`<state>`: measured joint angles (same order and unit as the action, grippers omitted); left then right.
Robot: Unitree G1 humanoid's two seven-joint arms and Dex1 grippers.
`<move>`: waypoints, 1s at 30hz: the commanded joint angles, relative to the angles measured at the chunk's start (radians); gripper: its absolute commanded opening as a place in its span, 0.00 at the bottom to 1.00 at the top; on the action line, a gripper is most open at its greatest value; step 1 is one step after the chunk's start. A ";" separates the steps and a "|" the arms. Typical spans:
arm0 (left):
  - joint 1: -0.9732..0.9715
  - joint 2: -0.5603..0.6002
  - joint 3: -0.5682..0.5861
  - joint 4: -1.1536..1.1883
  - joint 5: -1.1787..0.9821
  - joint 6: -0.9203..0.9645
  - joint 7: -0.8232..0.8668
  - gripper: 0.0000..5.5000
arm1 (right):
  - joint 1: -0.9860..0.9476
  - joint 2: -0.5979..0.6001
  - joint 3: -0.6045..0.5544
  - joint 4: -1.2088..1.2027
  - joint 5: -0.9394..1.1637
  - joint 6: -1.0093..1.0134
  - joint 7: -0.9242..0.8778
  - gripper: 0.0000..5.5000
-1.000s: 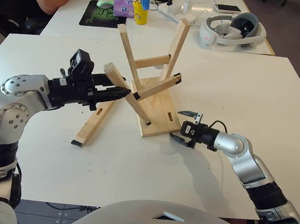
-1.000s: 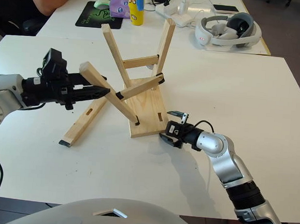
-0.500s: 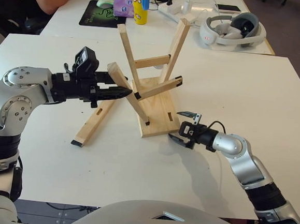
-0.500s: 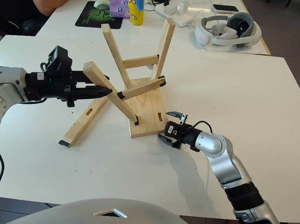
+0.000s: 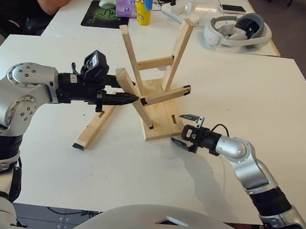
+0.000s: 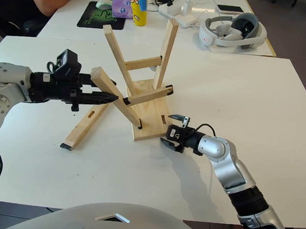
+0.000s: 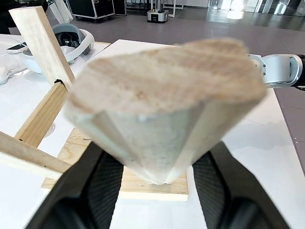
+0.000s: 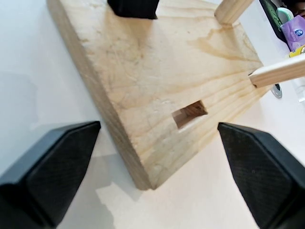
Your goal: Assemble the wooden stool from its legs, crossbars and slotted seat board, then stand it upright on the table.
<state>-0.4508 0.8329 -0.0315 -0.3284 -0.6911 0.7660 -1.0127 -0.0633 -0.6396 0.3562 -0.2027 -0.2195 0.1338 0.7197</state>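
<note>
Clamping the leg [image 5: 142, 110], left gripper [image 5: 128, 97] has seemingly pushed rightward; right gripper [image 5: 177, 129] gapes.

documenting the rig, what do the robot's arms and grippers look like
Both arms: rounded silver-grey shells with black sections. The left arm has round joint caps and a black camera block; a thin black cable loops at the right arm. The left gripper and right gripper are black, two-fingered, with textured pads.

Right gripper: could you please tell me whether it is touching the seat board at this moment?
Apart. The right wrist view shows the right gripper open around the corner of the seat board, with bare table visible between them on both sides.
</note>
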 commanded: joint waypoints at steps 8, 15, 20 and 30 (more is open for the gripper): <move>-0.054 0.009 -0.027 0.041 0.048 0.012 -0.021 0.38 | 0.024 0.000 0.040 0.000 -0.006 0.046 0.041 0.83; -0.022 0.014 -0.088 0.019 0.105 -0.016 -0.023 0.38 | 0.034 0.022 0.015 -0.011 0.053 0.086 0.046 0.83; -0.002 -0.035 -0.102 -0.038 0.082 0.006 0.025 0.38 | 0.038 0.041 -0.007 -0.028 0.113 0.117 0.048 0.83; 0.065 -0.097 -0.113 -0.041 0.098 0.003 0.101 0.38 | 0.066 0.100 -0.094 -0.099 0.291 0.217 0.050 0.83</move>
<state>-0.4377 0.7328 -0.1136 -0.3880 -0.6162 0.7416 -0.9123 -0.0035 -0.5608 0.3087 -0.2688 0.0054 0.3080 0.7628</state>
